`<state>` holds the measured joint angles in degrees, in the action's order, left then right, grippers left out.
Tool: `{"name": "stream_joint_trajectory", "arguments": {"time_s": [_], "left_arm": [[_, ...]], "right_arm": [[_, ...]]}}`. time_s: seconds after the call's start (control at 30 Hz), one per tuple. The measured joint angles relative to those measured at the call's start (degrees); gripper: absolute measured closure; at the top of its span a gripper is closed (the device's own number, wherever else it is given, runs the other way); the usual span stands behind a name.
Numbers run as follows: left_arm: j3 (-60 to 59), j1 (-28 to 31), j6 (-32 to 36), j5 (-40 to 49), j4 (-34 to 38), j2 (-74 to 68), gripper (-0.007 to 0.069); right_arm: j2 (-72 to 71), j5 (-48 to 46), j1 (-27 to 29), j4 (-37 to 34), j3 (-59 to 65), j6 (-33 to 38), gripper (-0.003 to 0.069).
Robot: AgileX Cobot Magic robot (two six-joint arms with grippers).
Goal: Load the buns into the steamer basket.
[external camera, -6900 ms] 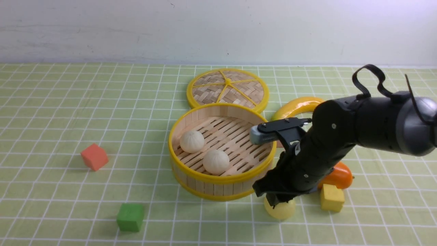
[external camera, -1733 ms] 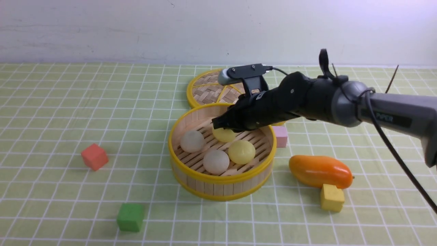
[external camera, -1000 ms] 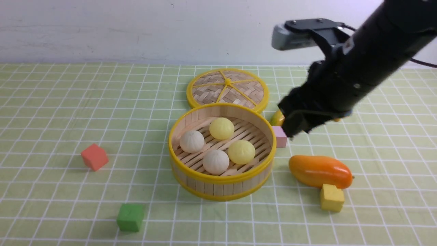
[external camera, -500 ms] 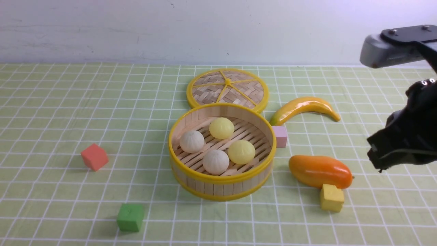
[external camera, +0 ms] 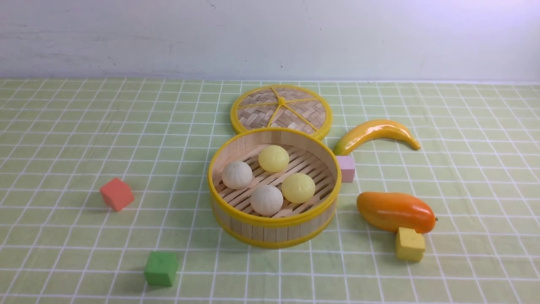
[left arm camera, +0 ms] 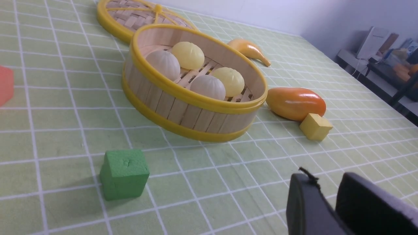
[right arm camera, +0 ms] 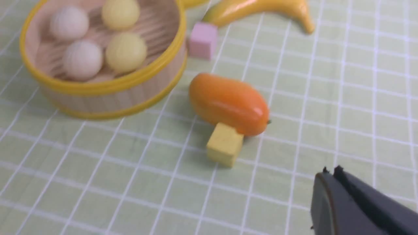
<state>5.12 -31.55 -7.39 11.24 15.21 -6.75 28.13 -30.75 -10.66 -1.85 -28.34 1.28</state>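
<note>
Bamboo steamer basket [external camera: 274, 221] holds all four buns [external camera: 273, 158]; right gripper [right arm camera: 329, 182], pressed together and empty, sits well apart toward four o'clock; left gripper [left arm camera: 326, 192] slightly parted, empty.

Neither arm appeared in the front view. The left tool [left arm camera: 328, 192] hung low over the surface, its two dark fingers [left arm camera: 303, 209] parted by a narrow gap with nothing between them. The right tool [right arm camera: 329, 173] had its fingers pressed together, empty, above the surface.
</note>
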Motion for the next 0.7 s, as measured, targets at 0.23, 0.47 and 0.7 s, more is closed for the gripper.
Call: {"name": "stream_joint_trajectory", "arguments": {"time_s": [0.23,0.47,0.7], "left_arm": [[0.0,0.0,0.0,0.55,0.0,0.0,0.047],[-0.05,0.07,0.0,0.87,-0.01,-0.06,0.0465],[-0.05,0.07,0.0,0.91,-0.01,-0.06,0.0459]], "right_arm": [[-26.41,12.71,7.46,0.7,28.29,-4.37,0.0679],[-28.74,8.65,8.31,3.13,29.45,-10.56,0.0678],[-28.74,8.65,8.31,3.72,29.45,-11.06,0.0675]]}}
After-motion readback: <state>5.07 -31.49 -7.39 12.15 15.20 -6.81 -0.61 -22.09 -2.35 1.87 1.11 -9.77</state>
